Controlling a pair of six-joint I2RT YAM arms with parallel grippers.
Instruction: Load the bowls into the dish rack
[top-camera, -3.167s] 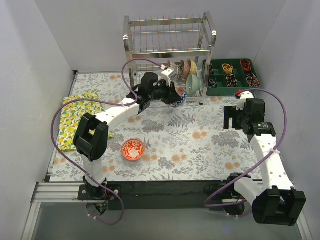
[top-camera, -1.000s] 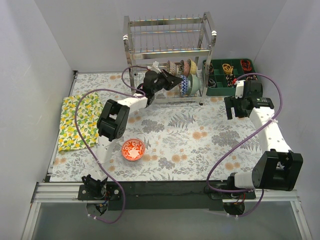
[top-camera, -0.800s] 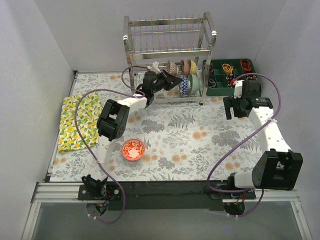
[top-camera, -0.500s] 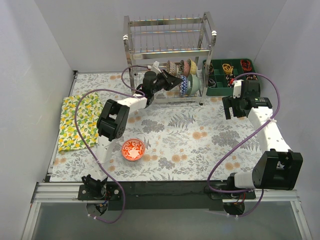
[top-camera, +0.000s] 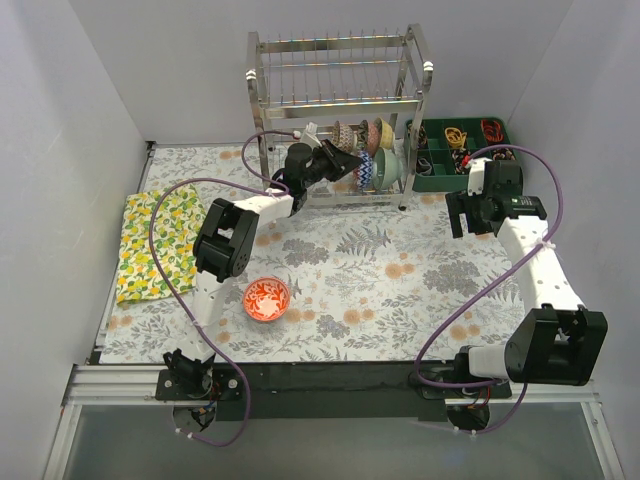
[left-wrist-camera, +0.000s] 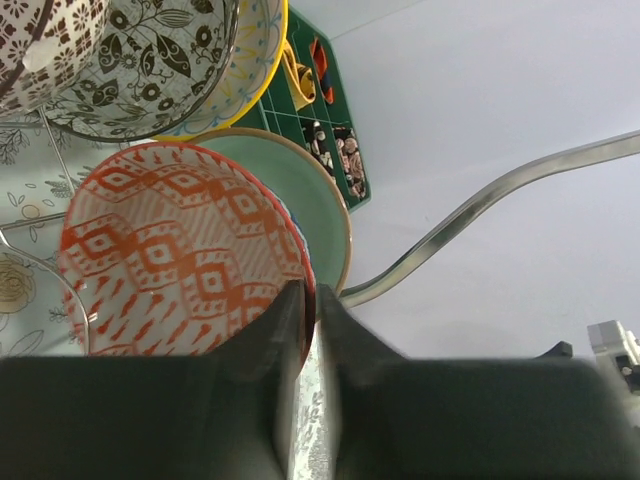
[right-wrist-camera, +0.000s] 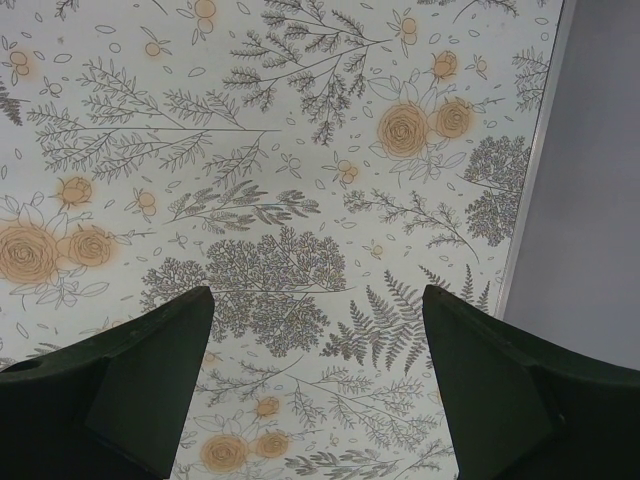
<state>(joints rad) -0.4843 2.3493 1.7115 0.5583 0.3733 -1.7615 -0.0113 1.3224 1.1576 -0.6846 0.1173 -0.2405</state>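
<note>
My left gripper is shut on the rim of an orange-red patterned bowl. It holds the bowl on edge in the lower tier of the chrome dish rack, against the pale green bowl. A yellow-centred bowl, a dark grey patterned bowl and one more patterned bowl stand above it. A red patterned bowl sits on the tablecloth at the near left. My right gripper is open and empty over the floral cloth, with its fingers wide apart.
A green compartment tray with small items stands right of the rack, close behind my right gripper. A lemon-print cloth lies at the left edge. White walls enclose the table on three sides.
My left gripper has carried the orange-red bowl from in front of the rack into its lower tier and has stayed almost still over the last second. My right arm has stretched further back.
</note>
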